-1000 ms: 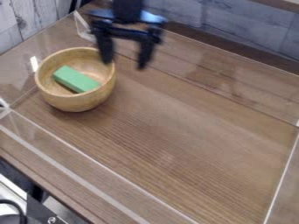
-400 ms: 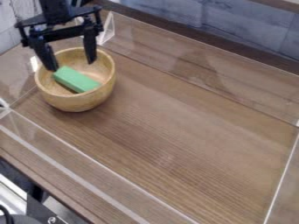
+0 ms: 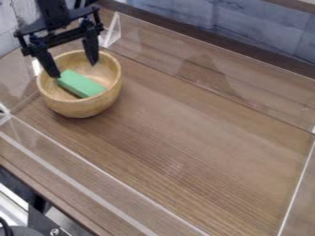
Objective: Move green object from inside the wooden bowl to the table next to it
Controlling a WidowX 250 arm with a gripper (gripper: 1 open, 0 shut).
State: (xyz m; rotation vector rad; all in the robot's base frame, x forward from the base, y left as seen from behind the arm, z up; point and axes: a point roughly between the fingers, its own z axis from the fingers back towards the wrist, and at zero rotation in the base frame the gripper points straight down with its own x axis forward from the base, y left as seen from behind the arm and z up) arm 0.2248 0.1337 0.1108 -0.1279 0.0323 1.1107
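The brown wood-grain bench (image 3: 197, 152) fills most of the view. Over its upper left side comes the dark arm (image 3: 62, 23), entering from the top edge and reaching down to the wooden bowl; only its lower end is in view, and the joints further up are cut off. The arm ends in a broad, dark body from which the pincer (image 3: 72, 62) hangs with its two sides pointing down toward the bowl. The round, light tan wooden bowl (image 3: 79, 106) sits on the bench at the left, near the low clear edging, its thick rim partly hidden by the pincer. The pincer is spread wide, one side over the bowl's left part and the other over its far right part, with the middle of the bowl between them. It has hold of nothing. Whether either tip touches the bowl's inner wall or rim, I cannot tell. The smallest thing, the green block (image 3: 81, 84), lies inside the bowl, slanting from upper left to lower right, its upper left end near the pincer's left tip.
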